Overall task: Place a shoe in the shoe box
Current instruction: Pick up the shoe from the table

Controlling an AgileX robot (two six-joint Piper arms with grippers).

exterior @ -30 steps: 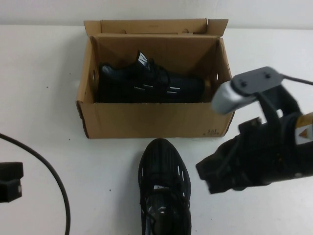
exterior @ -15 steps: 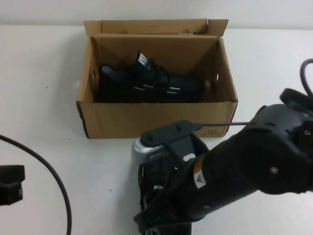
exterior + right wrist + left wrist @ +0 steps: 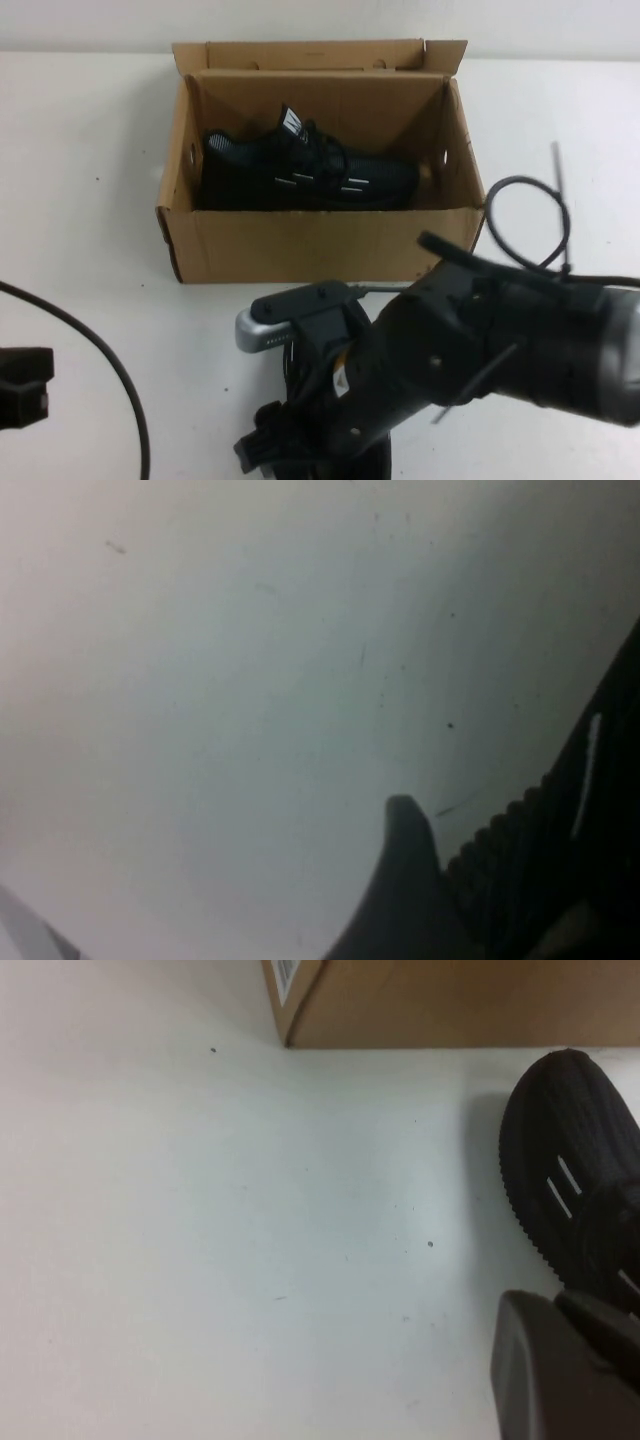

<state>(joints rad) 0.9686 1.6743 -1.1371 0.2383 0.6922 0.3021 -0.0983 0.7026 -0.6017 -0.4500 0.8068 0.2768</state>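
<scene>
- My right gripper (image 3: pixel 275 450) sits low at the near table edge, over the shoe (image 3: pixel 575 1185), which lies on the table just in front of the shoe box (image 3: pixel 300 250).
- One finger (image 3: pixel 405 880) rests beside the toothed sole; opening width and any hold: cannot tell.
- Twin sneaker (image 3: pixel 310 170) fills the box's back half; judged: seat both fingers across the upper before lifting.
- Left gripper (image 3: pixel 22 385) parked far left, holding nothing visible.

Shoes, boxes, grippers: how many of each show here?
Shoes: 2, twin sneaker inside the shoe box, the shoe on the table.
Boxes: 1.
Grippers: 2, left gripper parked, right gripper at the shoe.
Total: 5.
</scene>
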